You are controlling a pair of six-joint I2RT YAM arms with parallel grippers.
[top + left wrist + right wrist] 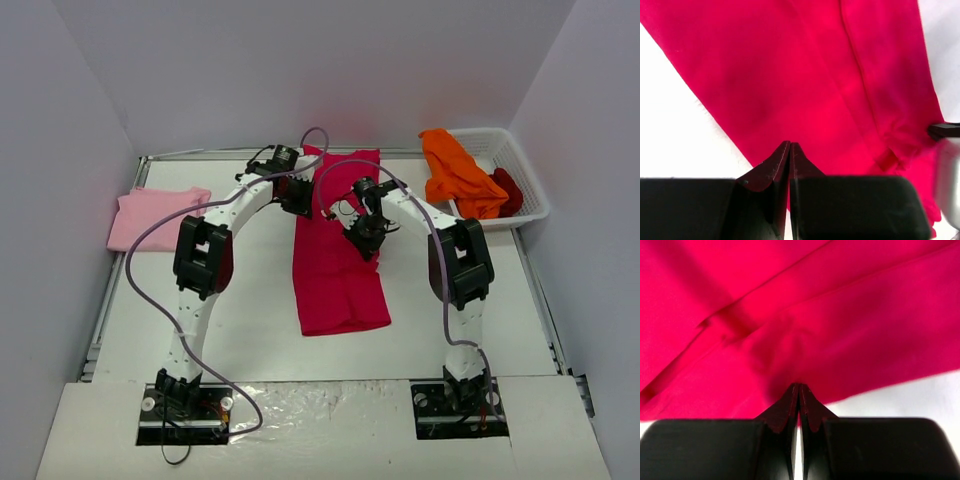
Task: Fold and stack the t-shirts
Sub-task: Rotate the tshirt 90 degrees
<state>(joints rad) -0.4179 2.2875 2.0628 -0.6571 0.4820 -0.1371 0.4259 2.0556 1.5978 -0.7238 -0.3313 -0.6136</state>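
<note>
The crimson-magenta shirt (338, 265) lies in the middle of the worktop (250, 335) as one long strip running away from the arms, its sides already turned in. The left jaws sit at the strip's left edge near the far end. The right jaws sit on its right edge a little nearer. Both pairs are pressed fully together with their tips right at the hem, and I cannot make out whether any cloth is caught between them.

My worry is the next lift. If only the top layer is nipped, the turned-in sides could fall open. The two holds are at different points along the strip, so an uneven pull would skew the fold and leave a crooked end. If nothing is caught, the jaws come up bare.

The cloth is thin, matte and limp, with a stitched seam and soft ridges where the layers overlap, and it looks inclined to slide on the smooth white surface.

The pale pink shirt (155, 217) lies flattish at the left edge. The bright orange shirt (455, 172) is draped over the rim of the white mesh basket (530, 175) at the far right, with the dark red shirt (508, 190) bunched inside.
</note>
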